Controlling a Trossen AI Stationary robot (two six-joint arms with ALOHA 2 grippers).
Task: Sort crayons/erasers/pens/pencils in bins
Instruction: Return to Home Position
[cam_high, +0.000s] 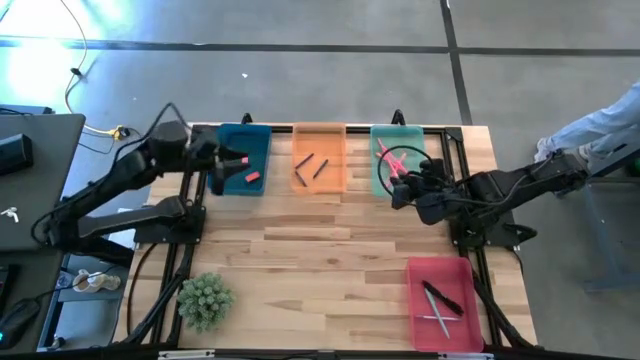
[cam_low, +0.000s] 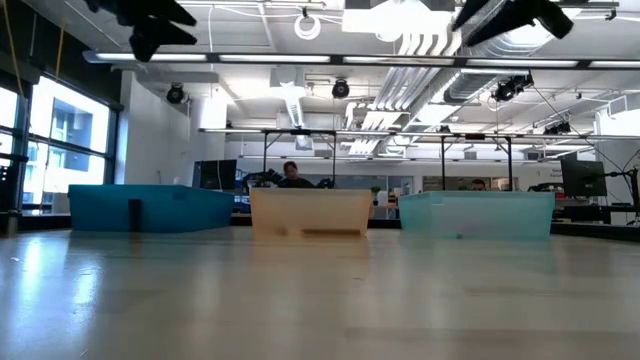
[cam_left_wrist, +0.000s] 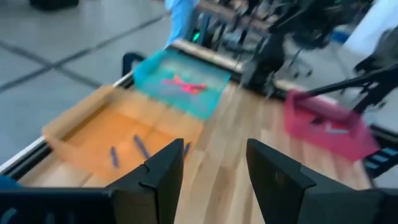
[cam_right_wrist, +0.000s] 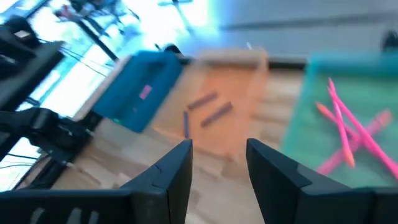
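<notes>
Four bins sit on the wooden table. The dark blue-teal bin (cam_high: 258, 140) holds a pink eraser (cam_high: 241, 160) and a red eraser (cam_high: 253, 178). In the orange bin (cam_high: 320, 135) lie dark crayon stubs (cam_high: 318, 167). Salmon-pink pencils (cam_right_wrist: 348, 127) lie crossed in the light green-teal bin (cam_high: 410, 133). Two pens (cam_high: 440, 302) lie in the red-pink bin (cam_high: 415, 320). My left gripper (cam_left_wrist: 214, 165) hovers open and empty at the blue bin's left side (cam_high: 222, 162). My right gripper (cam_right_wrist: 219, 163) is open and empty, raised near the green-teal bin's near edge (cam_high: 400, 188).
A small green plant (cam_high: 205, 300) stands at the table's near left corner. A person in light clothing (cam_high: 590, 135) is beyond the table's right side. In the low view the blue bin (cam_low: 150, 208), orange bin (cam_low: 310, 212) and teal bin (cam_low: 475, 213) line the far edge.
</notes>
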